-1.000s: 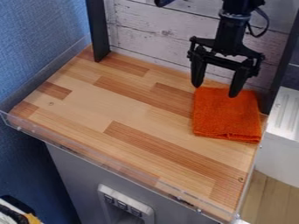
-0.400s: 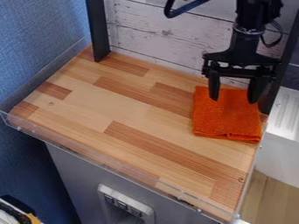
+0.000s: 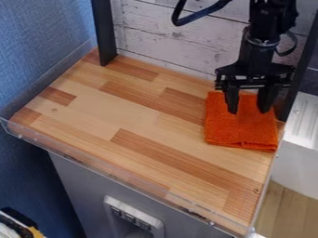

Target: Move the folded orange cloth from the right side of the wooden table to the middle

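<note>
My black gripper [image 3: 248, 112] hangs down at the upper right over the back part of a folded orange cloth [image 3: 241, 130]. Its two fingers point downward with a gap between them, and orange fabric shows in that gap. The cloth lies flat at the right side of the wooden surface, close to the right edge. Part of its back edge is hidden behind the gripper. Whether the fingertips touch the cloth, I cannot tell.
The wooden tabletop [image 3: 118, 111] has a low clear rim [image 3: 112, 175] along its front. A dark post [image 3: 104, 32] stands at the back left, a whitewashed plank wall [image 3: 162, 35] behind, and a white unit [image 3: 301, 139] at the right.
The gripper has moved right and down over the cloth, and its fingers have come somewhat closer together. The cloth has stayed in place.
</note>
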You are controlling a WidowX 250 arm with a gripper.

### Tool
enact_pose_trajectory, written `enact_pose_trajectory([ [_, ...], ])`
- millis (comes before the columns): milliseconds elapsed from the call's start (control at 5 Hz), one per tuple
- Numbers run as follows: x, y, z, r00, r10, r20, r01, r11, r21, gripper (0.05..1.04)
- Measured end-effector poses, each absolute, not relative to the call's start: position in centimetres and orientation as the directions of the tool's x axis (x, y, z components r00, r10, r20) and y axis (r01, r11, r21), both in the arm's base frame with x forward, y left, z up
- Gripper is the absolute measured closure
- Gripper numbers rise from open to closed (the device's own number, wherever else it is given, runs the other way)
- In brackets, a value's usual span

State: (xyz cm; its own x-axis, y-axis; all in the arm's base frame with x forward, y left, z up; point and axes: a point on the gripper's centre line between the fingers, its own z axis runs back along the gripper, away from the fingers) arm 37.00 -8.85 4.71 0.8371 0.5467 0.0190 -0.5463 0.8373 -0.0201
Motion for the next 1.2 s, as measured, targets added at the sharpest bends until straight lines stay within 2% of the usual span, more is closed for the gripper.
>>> enact_pose_trajectory([
  [200,36.8,-8.7,4.1,0.802,0.596,0.027,-0.596,0.803,-0.026,0.709],
  [400,37.2,-8.7,4.1,0.779,0.626,0.042,-0.624,0.78,-0.039,0.923],
  [600,37.2,-8.6,3.7,0.759,0.65,0.048,-0.649,0.76,-0.03,1.015],
  [800,37.3,-8.4,2.5,0.749,0.661,0.04,-0.662,0.75,0.0,1.02],
  [1200,37.6,-8.9,1.9,0.75,0.661,0.03,-0.662,0.748,0.043,1.021],
])
